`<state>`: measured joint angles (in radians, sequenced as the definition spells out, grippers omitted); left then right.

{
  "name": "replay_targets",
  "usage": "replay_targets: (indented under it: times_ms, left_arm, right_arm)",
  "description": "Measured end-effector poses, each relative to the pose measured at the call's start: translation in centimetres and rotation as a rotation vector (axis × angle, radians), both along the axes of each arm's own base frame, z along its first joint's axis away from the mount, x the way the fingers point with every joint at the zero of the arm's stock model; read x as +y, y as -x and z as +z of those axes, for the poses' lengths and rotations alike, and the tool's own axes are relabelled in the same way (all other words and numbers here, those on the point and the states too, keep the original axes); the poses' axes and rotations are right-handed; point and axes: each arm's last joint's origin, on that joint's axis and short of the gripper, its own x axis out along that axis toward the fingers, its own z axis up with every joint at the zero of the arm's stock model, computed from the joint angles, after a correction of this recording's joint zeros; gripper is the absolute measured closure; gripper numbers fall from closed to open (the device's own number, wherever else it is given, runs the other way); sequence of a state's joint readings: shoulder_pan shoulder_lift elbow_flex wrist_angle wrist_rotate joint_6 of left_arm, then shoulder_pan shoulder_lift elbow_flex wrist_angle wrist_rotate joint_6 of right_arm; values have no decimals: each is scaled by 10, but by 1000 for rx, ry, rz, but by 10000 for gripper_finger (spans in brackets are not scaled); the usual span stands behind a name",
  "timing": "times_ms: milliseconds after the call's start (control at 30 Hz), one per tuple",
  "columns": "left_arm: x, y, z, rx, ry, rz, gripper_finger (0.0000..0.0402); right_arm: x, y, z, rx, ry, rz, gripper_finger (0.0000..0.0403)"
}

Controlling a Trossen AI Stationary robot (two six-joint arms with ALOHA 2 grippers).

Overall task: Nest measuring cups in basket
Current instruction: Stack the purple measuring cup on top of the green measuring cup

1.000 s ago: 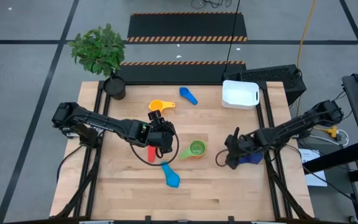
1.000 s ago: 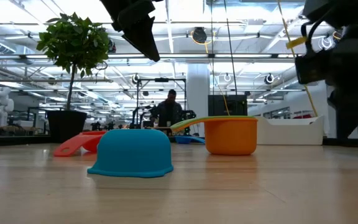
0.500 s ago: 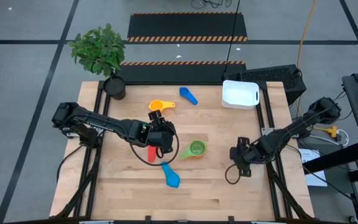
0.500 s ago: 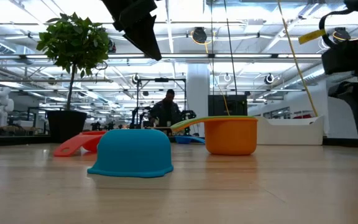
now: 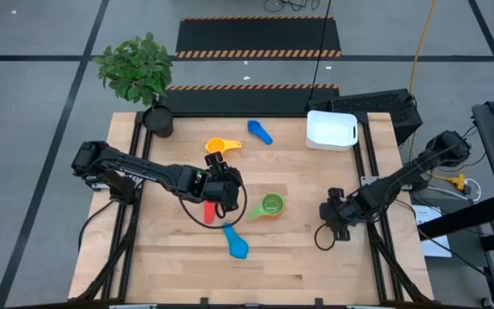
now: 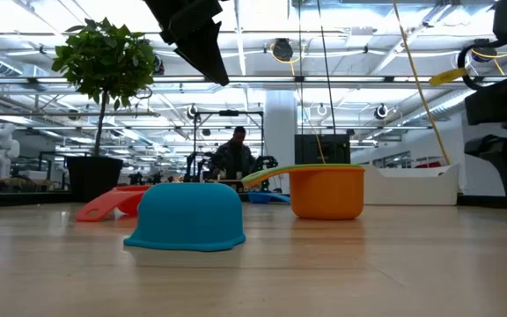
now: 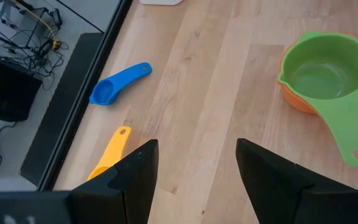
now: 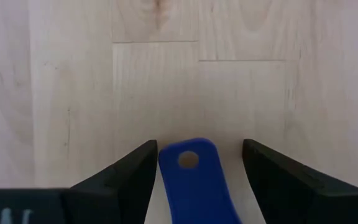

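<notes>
Because the navy cup [image 8: 191,180] lies between my right gripper's [image 5: 336,219] fingers, which stand apart near the table's [image 5: 298,257] right edge, I judge they straddle it for a grasp, while my left gripper [image 5: 219,190], fingers apart and empty, waits mid-table; the basket [image 5: 331,130] sits far-right.

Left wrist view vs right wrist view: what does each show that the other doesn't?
Only the left wrist view: the green cup sitting in an orange cup, a mid blue cup, a yellow cup handle, and the table's dark edge rail.

Only the right wrist view: a navy cup handle with a hole, lying between the open right gripper fingers, untouched.

Both: the bare wooden table and a gripper's own two dark fingers standing apart; the left gripper has nothing between them.
</notes>
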<state>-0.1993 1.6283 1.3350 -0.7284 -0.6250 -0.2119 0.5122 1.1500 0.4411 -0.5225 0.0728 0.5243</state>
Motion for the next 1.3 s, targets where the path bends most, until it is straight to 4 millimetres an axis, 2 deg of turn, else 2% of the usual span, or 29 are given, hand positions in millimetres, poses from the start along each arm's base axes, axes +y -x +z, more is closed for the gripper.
replay_targets:
  times_ms: [133, 600, 867, 1000, 1300]
  left_arm:
    - [0, 0, 0, 0, 0, 0, 183]
    - [0, 0, 0, 2, -2, -3, 183]
    - [0, 0, 0, 3, -3, -4, 183]
    - [0, 0, 0, 4, -4, -5, 183]
    - [1, -1, 1, 1, -10, -13, 183]
  right_arm:
    - [-1, 2, -1, 25, 12, 24, 186]
    - [-1, 2, -2, 16, 23, 120, 284]
    - [1, -4, 9, -51, 33, 110, 282]
    - [5, -12, 22, -156, 45, 106, 285]
    - [12, -27, 36, -371, 28, 186, 283]
